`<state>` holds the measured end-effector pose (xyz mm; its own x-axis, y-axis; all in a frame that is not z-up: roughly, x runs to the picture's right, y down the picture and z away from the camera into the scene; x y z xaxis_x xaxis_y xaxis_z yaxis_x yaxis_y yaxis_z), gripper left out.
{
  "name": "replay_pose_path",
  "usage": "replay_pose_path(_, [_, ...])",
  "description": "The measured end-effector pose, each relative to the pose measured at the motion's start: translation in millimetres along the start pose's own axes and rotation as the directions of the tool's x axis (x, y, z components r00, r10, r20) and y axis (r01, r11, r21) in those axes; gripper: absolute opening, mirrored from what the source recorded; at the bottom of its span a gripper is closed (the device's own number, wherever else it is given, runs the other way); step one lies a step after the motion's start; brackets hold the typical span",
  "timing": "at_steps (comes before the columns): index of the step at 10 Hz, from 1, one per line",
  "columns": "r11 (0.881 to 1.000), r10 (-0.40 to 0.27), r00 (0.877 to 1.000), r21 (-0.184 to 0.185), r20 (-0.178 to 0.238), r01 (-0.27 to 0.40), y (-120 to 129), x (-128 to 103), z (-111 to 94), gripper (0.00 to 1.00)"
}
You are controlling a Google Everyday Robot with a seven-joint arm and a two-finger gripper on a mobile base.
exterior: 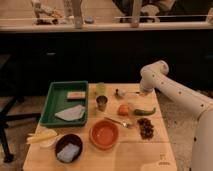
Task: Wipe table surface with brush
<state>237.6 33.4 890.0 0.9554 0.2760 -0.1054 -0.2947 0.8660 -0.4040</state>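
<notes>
Your gripper (143,92) is sitting pressed together at the brush (126,93) handle's end. Brush is held above the table surface's (140,150) one o'clock.

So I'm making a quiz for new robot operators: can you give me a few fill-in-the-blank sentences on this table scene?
1. The gripper is at the ____ end of the brush.
2. The green tray sits on the ____ side of the table surface in the picture.
3. The green pepper lies beside an ____ round fruit.

Missing words: handle; left; orange
</notes>
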Motion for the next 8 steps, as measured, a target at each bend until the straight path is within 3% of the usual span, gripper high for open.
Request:
replay_pose_path(3, [1.000, -0.030, 0.999, -0.002, 0.014, 0.030, 13, 6, -21, 0.00])
replay_pose_path(8, [0.999, 0.028, 0.999, 0.030, -0.030, -0.027, -1, 51, -37, 0.00])
